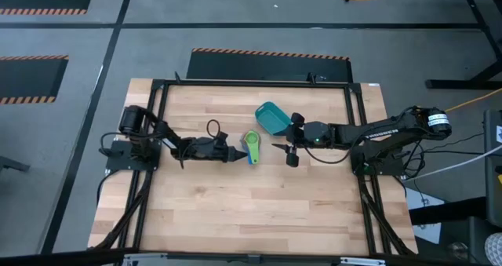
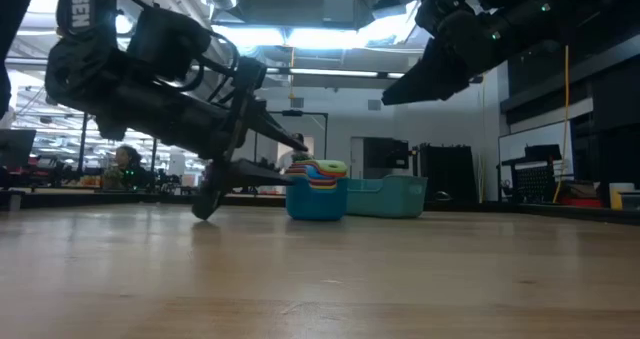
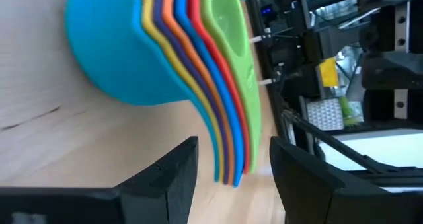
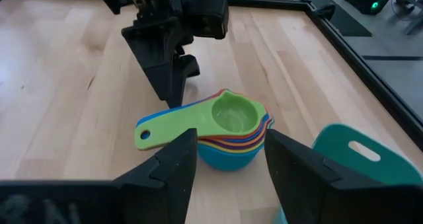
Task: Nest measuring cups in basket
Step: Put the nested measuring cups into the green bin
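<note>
Measuring cups [image 1: 251, 147]: nested in one stack, green on top and light blue at the bottom, standing on the desk [image 1: 235, 219] near its middle, outside the basket, handles toward the near edge.
Basket [image 1: 273, 117]: teal, on the desk toward the far edge, close beside the stack.
Left gripper [image 1: 235, 154]: low over the desk at the handle ends; fingers [image 3: 175, 178] apart, either side of the handles, not clamped.
Right gripper [image 1: 292, 144]: raised above the desk beside the basket; fingers [image 4: 175, 171] apart, holding nothing.
</note>
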Action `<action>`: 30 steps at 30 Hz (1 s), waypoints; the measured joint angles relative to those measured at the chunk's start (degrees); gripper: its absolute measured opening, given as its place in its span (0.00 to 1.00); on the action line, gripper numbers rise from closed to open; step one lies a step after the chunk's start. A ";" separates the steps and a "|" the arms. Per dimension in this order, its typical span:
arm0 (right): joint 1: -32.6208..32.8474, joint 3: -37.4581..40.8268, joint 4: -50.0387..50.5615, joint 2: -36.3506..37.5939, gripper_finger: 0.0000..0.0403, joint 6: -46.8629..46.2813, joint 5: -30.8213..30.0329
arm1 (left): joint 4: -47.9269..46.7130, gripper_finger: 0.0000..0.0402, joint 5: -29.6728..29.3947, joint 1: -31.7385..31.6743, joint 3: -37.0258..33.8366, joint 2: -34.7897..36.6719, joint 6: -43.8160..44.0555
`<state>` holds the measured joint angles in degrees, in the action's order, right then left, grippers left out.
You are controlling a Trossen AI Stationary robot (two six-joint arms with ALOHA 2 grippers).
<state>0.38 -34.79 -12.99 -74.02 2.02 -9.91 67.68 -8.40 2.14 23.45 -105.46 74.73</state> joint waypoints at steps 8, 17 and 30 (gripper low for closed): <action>0.02 0.00 0.91 0.00 0.45 -0.07 0.00 | 0.33 0.45 3.55 -1.46 4.35 -3.31 -0.23; 0.02 0.23 2.71 -0.82 0.45 -1.95 0.02 | 0.39 0.45 4.93 -2.23 5.87 -4.75 0.19; 0.02 0.62 -1.02 -10.99 0.45 -3.28 0.01 | -0.96 0.45 5.61 -2.08 5.83 -4.73 5.17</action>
<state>0.40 -34.17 -14.01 -85.01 -1.26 -9.91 66.72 -2.79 0.05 29.28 -110.19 79.90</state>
